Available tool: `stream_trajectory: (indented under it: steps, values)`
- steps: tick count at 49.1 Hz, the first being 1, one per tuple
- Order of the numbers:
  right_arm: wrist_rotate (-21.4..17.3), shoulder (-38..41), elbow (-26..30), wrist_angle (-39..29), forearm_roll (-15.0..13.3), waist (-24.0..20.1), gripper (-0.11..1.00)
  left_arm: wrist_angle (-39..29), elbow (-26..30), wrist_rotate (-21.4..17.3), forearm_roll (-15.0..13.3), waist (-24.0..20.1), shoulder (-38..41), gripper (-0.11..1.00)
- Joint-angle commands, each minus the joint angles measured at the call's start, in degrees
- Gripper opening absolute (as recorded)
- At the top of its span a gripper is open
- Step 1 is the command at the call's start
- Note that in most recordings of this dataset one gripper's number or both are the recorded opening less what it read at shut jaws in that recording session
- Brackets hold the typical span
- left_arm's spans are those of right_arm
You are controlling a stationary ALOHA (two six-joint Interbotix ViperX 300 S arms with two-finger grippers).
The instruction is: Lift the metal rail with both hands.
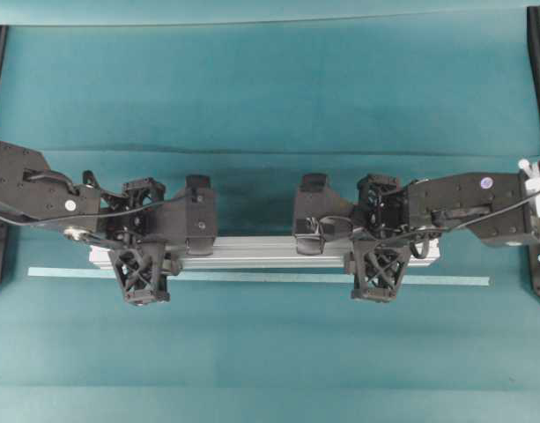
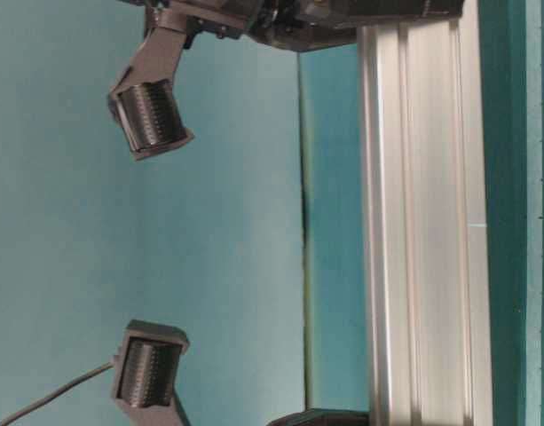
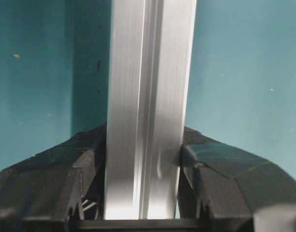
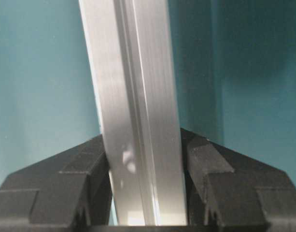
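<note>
- We see the left gripper [image 1: 144, 256] clamped on the metal rail [image 1: 270, 250] near its left end; in the left wrist view both fingers [image 3: 85, 179] press the rail's sides.
- The rail runs level across the middle of the teal table [image 1: 270, 88], between the two arms.
- A thin pale strip [image 1: 270, 278] lies just beside the rail, on the camera side.
- The right gripper [image 1: 380, 257] grips the rail near its right end, fingers [image 4: 205, 169] tight on both sides.
</note>
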State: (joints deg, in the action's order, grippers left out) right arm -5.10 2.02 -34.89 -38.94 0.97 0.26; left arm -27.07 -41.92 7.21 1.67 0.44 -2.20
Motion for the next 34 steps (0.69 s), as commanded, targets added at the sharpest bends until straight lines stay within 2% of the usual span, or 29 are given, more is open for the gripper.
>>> stream_trajectory:
  steps: [1, 34]
  values:
    - [-0.3, 0.5, -0.1, 0.4, 0.3, -0.6, 0.39, 0.9, 0.5, 0.2, 0.0, -0.2, -0.4, 0.36]
    - [-0.6, 0.9, -2.2, 2.7, 0.9, -1.2, 0.39, 2.5, 0.4, -0.1, 0.0, 0.0, 1.8, 0.36]
